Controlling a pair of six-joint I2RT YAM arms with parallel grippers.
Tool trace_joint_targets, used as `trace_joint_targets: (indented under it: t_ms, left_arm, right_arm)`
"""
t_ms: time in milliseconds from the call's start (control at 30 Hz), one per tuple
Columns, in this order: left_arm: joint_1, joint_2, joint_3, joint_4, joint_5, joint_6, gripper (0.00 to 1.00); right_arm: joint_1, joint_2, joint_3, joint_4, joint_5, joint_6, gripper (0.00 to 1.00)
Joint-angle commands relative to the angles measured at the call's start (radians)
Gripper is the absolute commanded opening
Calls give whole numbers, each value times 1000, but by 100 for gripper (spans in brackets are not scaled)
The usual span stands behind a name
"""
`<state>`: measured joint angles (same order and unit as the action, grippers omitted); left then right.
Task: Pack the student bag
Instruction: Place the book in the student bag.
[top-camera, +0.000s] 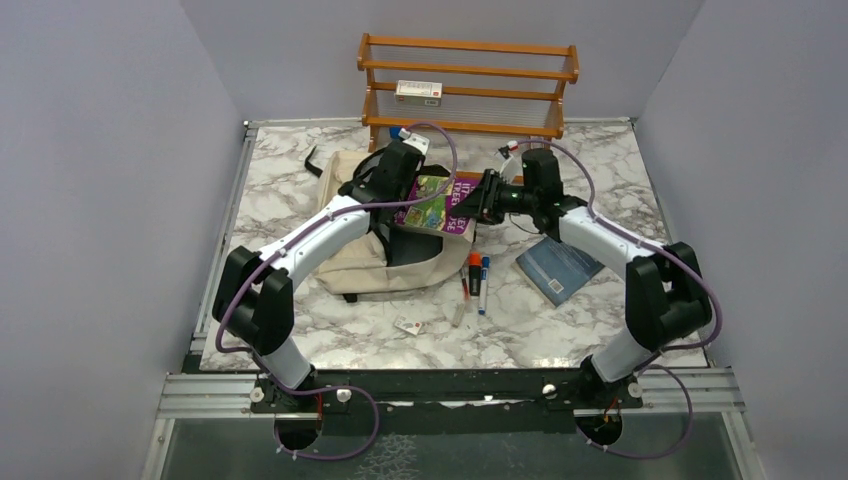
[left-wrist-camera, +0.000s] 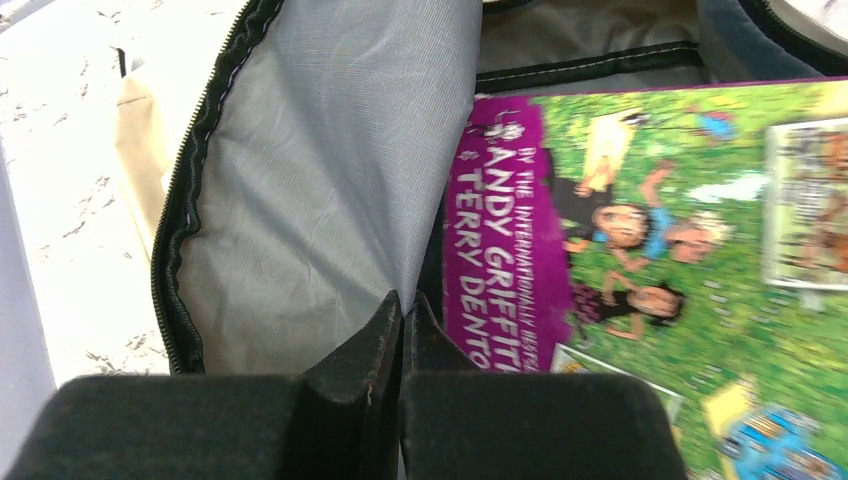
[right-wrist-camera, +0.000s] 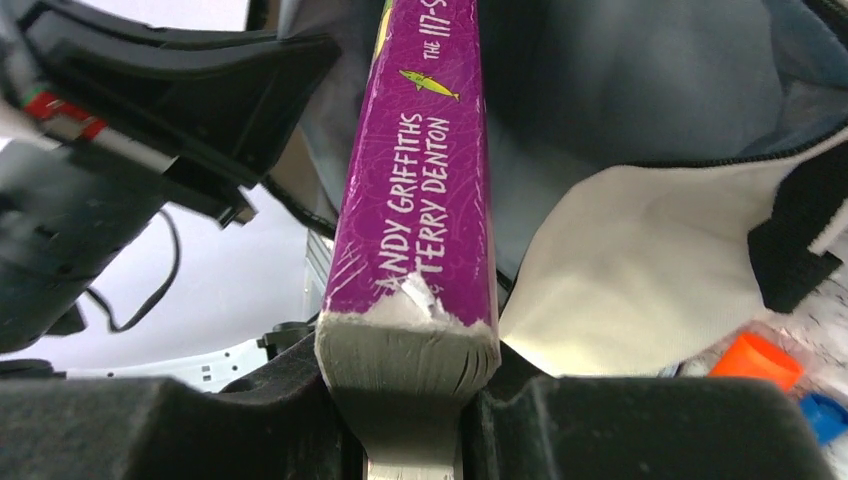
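Observation:
The student bag (top-camera: 372, 262), cream with black zippers, lies left of centre on the marble table, its mouth held open. My left gripper (top-camera: 398, 172) is shut on the edge of the bag's grey lining (left-wrist-camera: 320, 180), with the fabric pinched between the fingertips of the gripper (left-wrist-camera: 403, 302). A purple book (top-camera: 437, 205) with a green cartoon cover (left-wrist-camera: 660, 250) lies partly inside the opening. My right gripper (top-camera: 487, 197) is shut on the book's bottom end, and the purple spine (right-wrist-camera: 425, 170) rises from between its jaws (right-wrist-camera: 410, 400). The cream flap (right-wrist-camera: 640, 270) lies just to its right.
At the back stands a wooden shelf (top-camera: 468, 85) with a small box (top-camera: 418, 92) on it. Markers (top-camera: 478, 275), a pen (top-camera: 458, 312) and a small card (top-camera: 408, 325) lie in front of the bag. A blue notebook (top-camera: 560, 268) lies under the right arm.

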<state>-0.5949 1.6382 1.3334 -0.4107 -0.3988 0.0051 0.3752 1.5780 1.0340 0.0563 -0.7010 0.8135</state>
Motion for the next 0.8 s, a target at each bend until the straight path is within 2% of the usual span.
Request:
trace_joint_targets:
  t_ms: [0,133,333,633,767]
  left_arm:
    - [0,-27,58,7,50,-33,0]
    - [0,-24,76,-16,68,-49,0]
    - [0,-27,92,-34,73,-66,0]
    - [0,-23,94,-42,97,-82,0]
    - [0,-11,89,-40,85,-81,0]
  right_arm:
    - [32,87,94,85,-29,-29,1]
    - [51,184,154,153,-77,-31,1]
    - [77,326,208,383,-160,91,1]
    - [148,567,408,359,-139,89,1]
    - [187,647,487,300,-139,72,0]
